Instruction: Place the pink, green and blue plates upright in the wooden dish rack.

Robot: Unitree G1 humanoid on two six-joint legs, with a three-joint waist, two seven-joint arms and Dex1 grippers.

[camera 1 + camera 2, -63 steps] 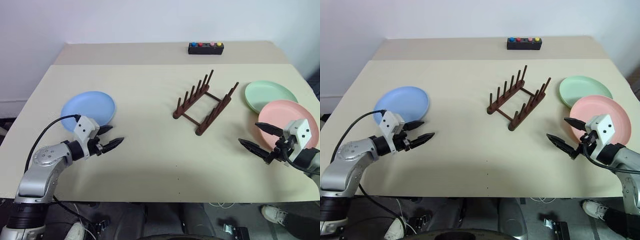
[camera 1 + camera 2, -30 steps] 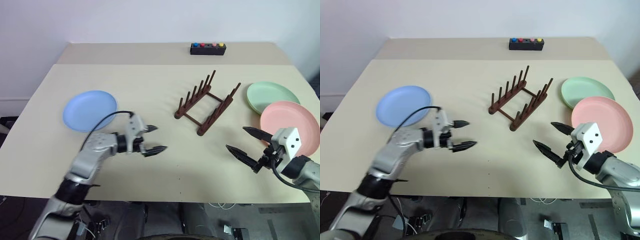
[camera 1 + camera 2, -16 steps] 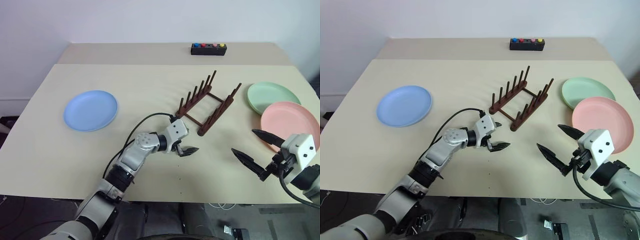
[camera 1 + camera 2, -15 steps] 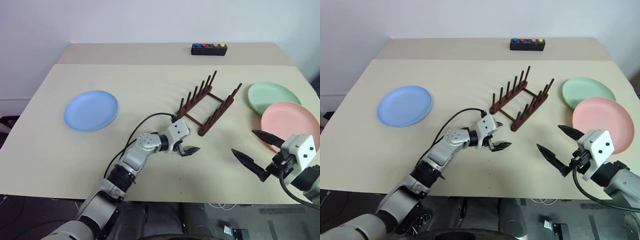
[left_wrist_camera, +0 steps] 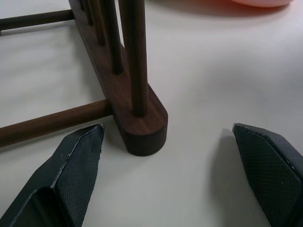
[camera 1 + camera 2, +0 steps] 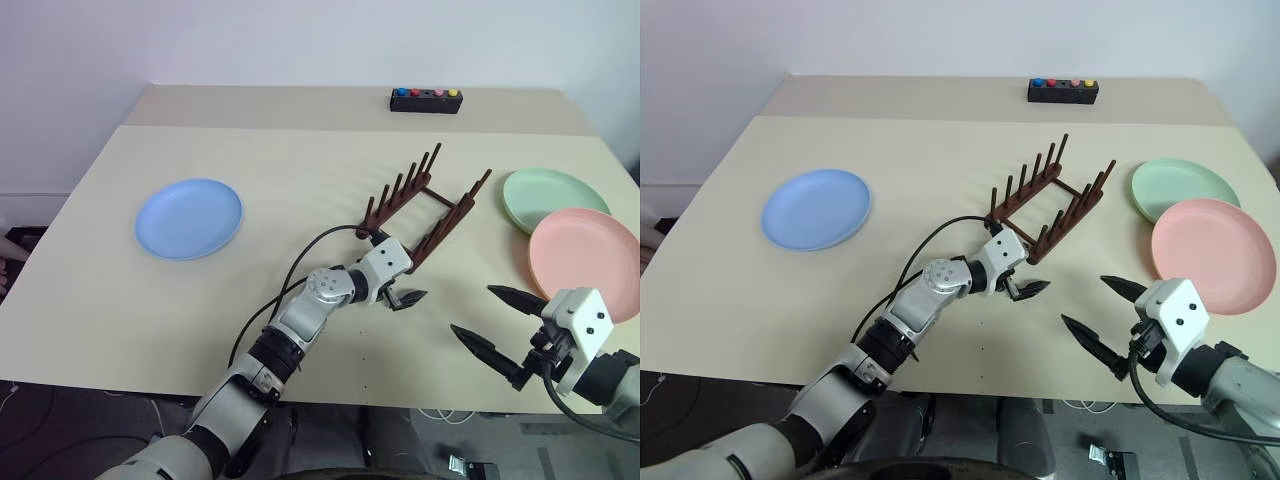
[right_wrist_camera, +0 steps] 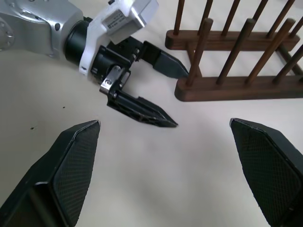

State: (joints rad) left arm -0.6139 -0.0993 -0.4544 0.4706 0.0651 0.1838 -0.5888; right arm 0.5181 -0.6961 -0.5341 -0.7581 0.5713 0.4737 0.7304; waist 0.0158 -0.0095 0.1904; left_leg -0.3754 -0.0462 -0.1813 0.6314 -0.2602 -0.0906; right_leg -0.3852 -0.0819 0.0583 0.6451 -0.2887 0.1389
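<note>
The wooden dish rack (image 6: pixel 428 204) stands empty at the table's middle. The blue plate (image 6: pixel 189 218) lies flat at the far left. On the right, the green plate (image 6: pixel 555 198) and the pink plate (image 6: pixel 585 262) lie flat, overlapping. My left gripper (image 6: pixel 410 292) is open just before the rack's near end. In the left wrist view, one rail's end (image 5: pixel 142 120) sits ahead of the gap between its fingers (image 5: pixel 75 161), untouched. My right gripper (image 6: pixel 1083 300) is open and empty near the front edge, below the pink plate, and faces the left gripper (image 7: pixel 142 90).
A small black box with coloured buttons (image 6: pixel 427 99) sits at the table's far edge. Bare table (image 6: pixel 300 180) stretches between the blue plate and the rack, and along the front edge.
My left arm has swept right across the table, from near the blue plate to the rack's near end. My right gripper has drawn back a little toward the front edge, still open.
</note>
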